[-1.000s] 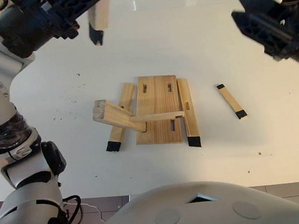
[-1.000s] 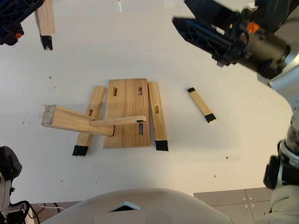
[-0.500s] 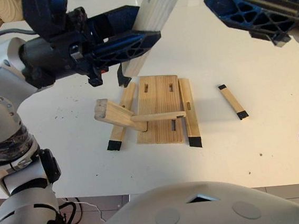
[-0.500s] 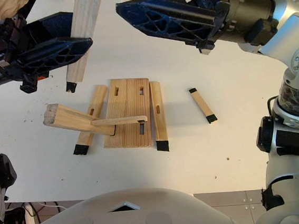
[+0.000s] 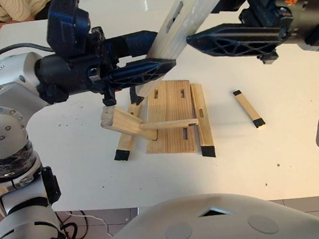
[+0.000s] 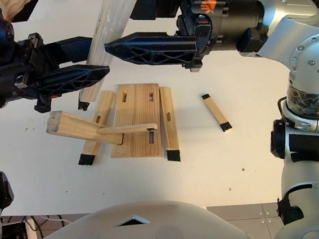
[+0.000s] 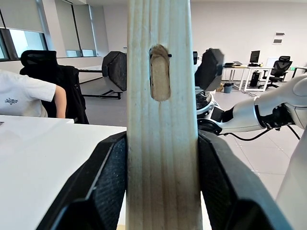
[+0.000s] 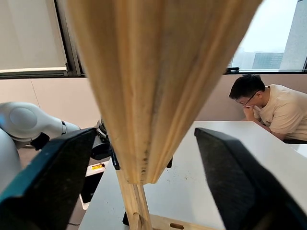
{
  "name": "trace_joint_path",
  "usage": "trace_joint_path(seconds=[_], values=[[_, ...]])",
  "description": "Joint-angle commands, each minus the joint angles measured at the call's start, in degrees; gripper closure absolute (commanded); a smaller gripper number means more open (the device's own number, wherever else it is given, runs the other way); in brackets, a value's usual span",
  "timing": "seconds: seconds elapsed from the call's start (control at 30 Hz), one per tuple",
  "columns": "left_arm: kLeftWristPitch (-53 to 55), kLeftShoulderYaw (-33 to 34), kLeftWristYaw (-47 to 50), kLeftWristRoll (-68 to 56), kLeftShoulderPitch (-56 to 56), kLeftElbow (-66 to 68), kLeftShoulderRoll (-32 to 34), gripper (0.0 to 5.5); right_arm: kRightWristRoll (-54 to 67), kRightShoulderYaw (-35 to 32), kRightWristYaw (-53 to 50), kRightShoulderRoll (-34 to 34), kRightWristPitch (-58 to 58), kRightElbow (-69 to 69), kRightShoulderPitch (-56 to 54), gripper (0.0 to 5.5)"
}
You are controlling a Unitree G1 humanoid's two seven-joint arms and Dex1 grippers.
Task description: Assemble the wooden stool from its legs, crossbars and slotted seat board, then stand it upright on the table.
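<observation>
The left claw point(image 5: 163, 50) is clamped on the held leg point(image 5: 182, 18), one finger point(image 7: 109, 178) pressed on each side of it just below an oval slot. This leg is raised over the counter point(image 5: 67, 162) and tilted. Its black-capped lower end hangs above the far left corner of the board point(image 5: 170, 110), and its upper end leans away over the board's far edge. The right claw point(image 6: 120, 26) straddles the same leg higher up, above the board's far side. Its fingers point(image 8: 48, 187) are spread apart, with a gap between each of them and the wood.

The board lies flat on the counter with its slots facing up. A right leg point(image 5: 200, 118) lies along the board's right edge, touching it. A left leg point(image 5: 128, 135) lies just beside the board's left edge, at a slight angle to it. Another leg point(image 5: 123, 123) stands up from the board's near left slot, and a crossbar point(image 5: 171, 124) joined to it reaches over the board toward its right side. A loose crossbar point(image 5: 246, 107) lies on the counter to the right of the board, well apart from it.
</observation>
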Motion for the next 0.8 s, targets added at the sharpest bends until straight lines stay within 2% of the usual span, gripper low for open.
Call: trace_joint_path(seconds=[0.03, 0.27, 0.6, 0.63, 0.8], values=[[-0.24, -0.76, -1.9, 0.46, 0.4, -0.31, 1.69, 3.47, -2.54, 1.25, 2.19, 0.48, -0.39, -0.74, -0.77, 2.36], [0.22, -1.99, -4.61, 1.25, 0.97, 0.29, 3.49, 3.47, -4.8, 1.74, 5.13, 0.53, -0.49, -2.33, -0.21, 3.43], [-1.41, -3.62, -2.07, 6.6, -2.12, 4.57, 2.26, 3.47, -8.08, 1.09, 5.55, 1.1, -1.98, -3.48, 1.77, 3.45], [-1.82, -3.99, -1.56, 7.76, -2.4, 5.19, 2.01, 3.1, -8.38, 0.87, 5.07, 1.45, -2.39, -3.31, 1.63, 3.45], [-4.51, -4.99, 4.06, 13.33, -6.41, 10.72, -1.67, 2.26, -10.81, -1.01, 2.63, 2.84, -4.87, -1.23, -0.04, 3.47]])
